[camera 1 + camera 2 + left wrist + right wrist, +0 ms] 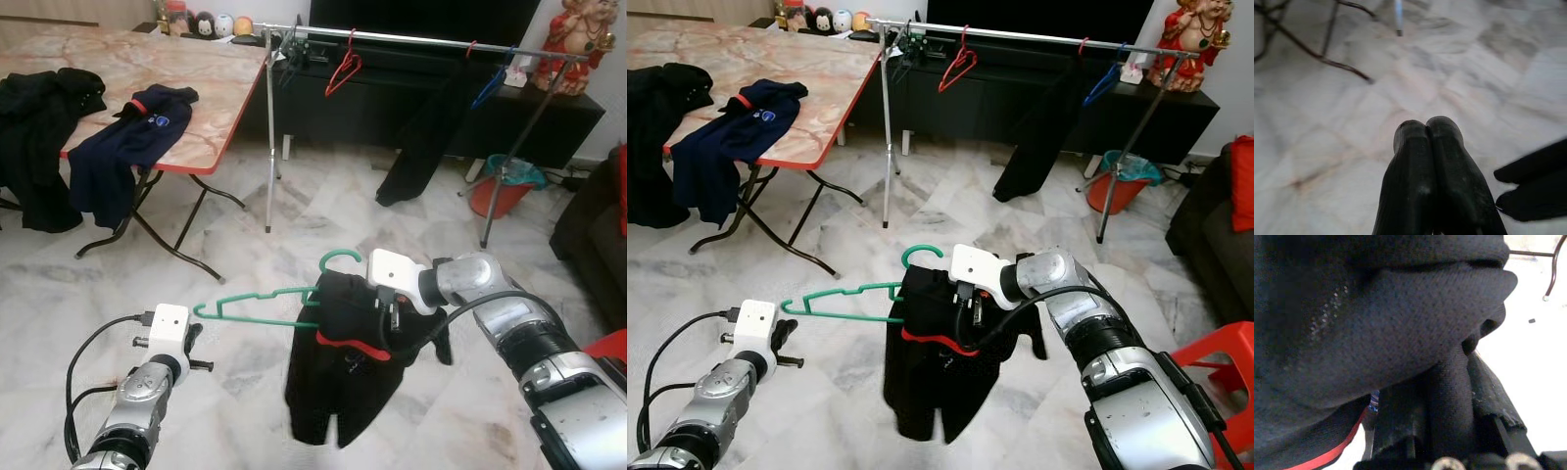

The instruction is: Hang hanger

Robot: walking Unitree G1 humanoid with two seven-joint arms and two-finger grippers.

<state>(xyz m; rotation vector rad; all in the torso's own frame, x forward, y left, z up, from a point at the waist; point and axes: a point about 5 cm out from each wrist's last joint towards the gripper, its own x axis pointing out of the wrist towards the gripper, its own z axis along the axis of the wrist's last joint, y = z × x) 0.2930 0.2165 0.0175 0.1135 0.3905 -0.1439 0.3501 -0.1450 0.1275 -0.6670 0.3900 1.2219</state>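
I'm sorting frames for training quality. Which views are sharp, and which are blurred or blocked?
Both eye views are evenly lit and sharp: the green hanger and dark shirt at the right gripper read clearly. Left wrist view: the shut left gripper is soft, the floor behind blurred. Right wrist view: dark, close fabric blocks most of it, with the background overexposed.

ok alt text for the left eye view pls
The right gripper holds a green hanger with a black shirt on it above a marble floor. The left gripper is shut and moving; a clothes rail stands beyond.

no legible text anywhere
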